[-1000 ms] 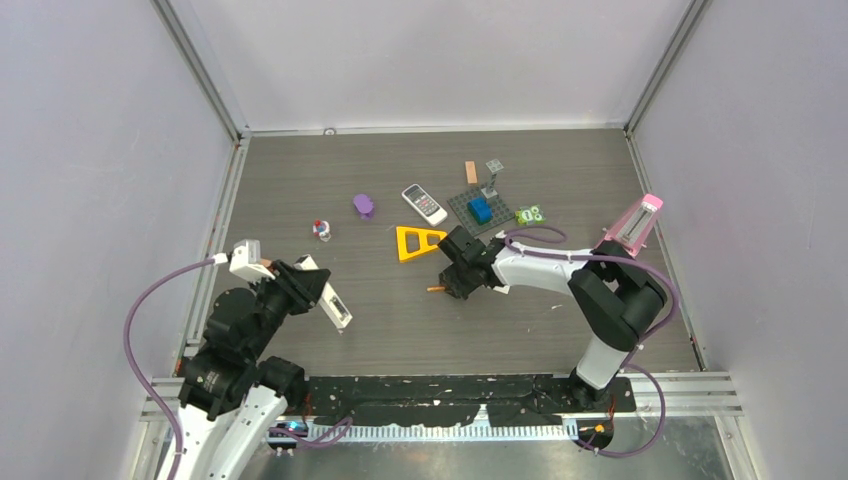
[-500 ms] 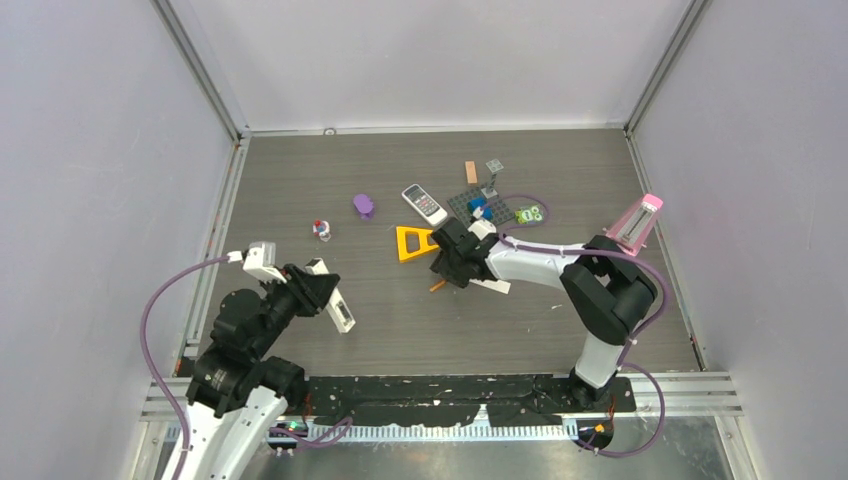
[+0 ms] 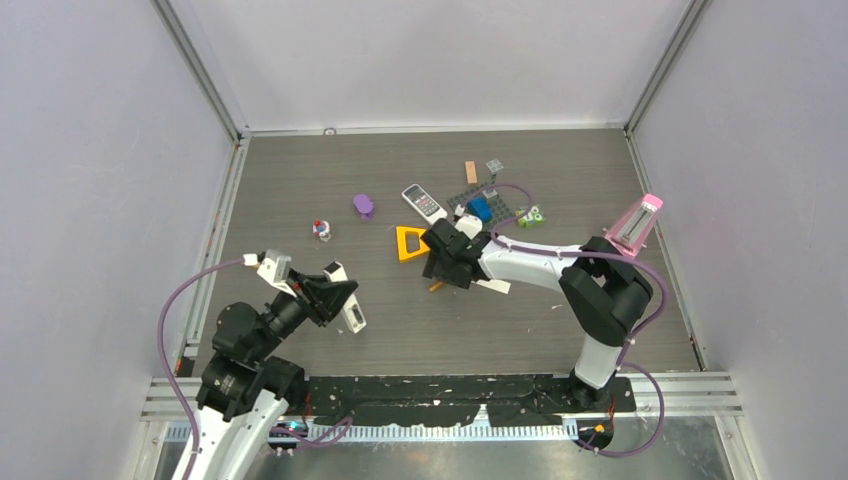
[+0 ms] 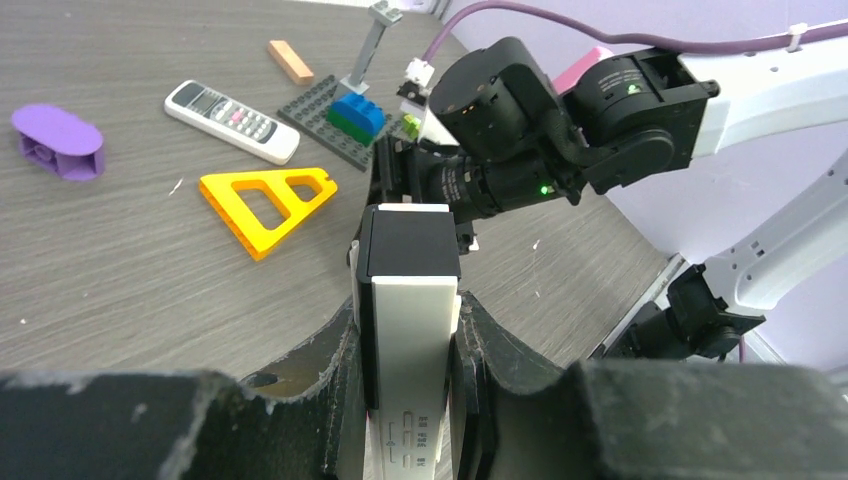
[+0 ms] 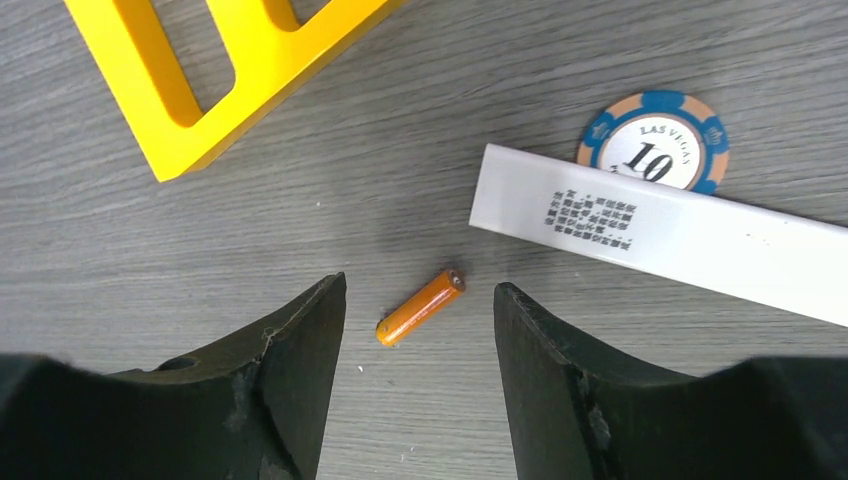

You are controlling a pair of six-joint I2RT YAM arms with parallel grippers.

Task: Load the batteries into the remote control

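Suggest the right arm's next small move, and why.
Probably lower the right gripper straight down and close on the orange cylinder: it lies on the table between the open fingers, untouched, while the left gripper holds the white remote.

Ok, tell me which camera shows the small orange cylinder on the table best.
Right wrist view: the small orange cylinder lies large and sharp, framed between the right gripper's open fingers. The top external view shows only an orange speck beside that gripper. The left wrist view does not show it.
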